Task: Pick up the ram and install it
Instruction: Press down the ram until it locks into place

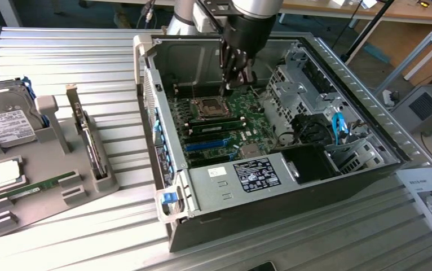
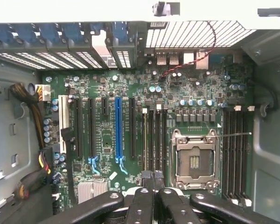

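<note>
Ram [image 1: 31,190] is seen standing on a long edge in a grey holder [image 1: 20,221] on the counter [image 1: 88,51], well apart from the open computer case [image 1: 201,195] on the exterior view's left – a long, thin green board, with a square silvery chip [image 1: 4,172] just beside it. It is judged to be light and stiff but fragile: the flat faces carry chips and one long edge carries contacts, so it would best be taken lightly by the two faces, near the middle of the upper edge, and kept level. Between the holder and the case a bracket-ended card [image 1: 88,141] stands upright.

Inside the case, a second green stick [image 1: 217,121] appears seated on the motherboard beside the empty processor socket [image 1: 210,104]. Above that socket, towards the case's far wall, the gripper [image 1: 236,79] hangs with its fingers brought fully together – nothing can be made out between them. In the wrist view the closed gripper [image 2: 154,179] sits over the memory slots [image 2: 155,140].
</note>
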Action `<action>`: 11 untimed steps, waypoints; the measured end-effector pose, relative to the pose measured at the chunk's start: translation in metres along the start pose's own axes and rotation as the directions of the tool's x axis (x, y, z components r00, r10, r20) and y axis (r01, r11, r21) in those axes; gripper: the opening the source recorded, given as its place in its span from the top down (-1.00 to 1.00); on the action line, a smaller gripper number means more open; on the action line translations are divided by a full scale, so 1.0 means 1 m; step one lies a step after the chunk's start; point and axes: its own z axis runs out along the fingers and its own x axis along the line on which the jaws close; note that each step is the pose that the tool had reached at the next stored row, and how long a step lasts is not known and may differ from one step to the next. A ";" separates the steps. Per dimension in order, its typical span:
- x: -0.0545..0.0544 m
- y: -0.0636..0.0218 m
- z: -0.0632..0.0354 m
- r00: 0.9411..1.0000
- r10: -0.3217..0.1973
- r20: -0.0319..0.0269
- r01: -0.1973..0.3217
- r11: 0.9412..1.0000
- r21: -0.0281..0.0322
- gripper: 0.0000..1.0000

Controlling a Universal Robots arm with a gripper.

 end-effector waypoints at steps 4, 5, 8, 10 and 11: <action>0.000 -0.0002 -0.0076 1.000 0.000 0.000 0.000 1.000 0.000 0.79; 0.000 -0.0003 -0.0093 1.000 0.000 0.000 0.000 1.000 0.000 0.79; 0.000 -0.0005 -0.0146 1.000 0.000 0.000 0.000 1.000 0.000 0.79; 0.000 -0.0006 -0.0180 1.000 0.000 0.000 0.000 1.000 0.000 0.79; 0.000 -0.0006 -0.0193 1.000 0.000 0.000 0.000 1.000 0.000 0.79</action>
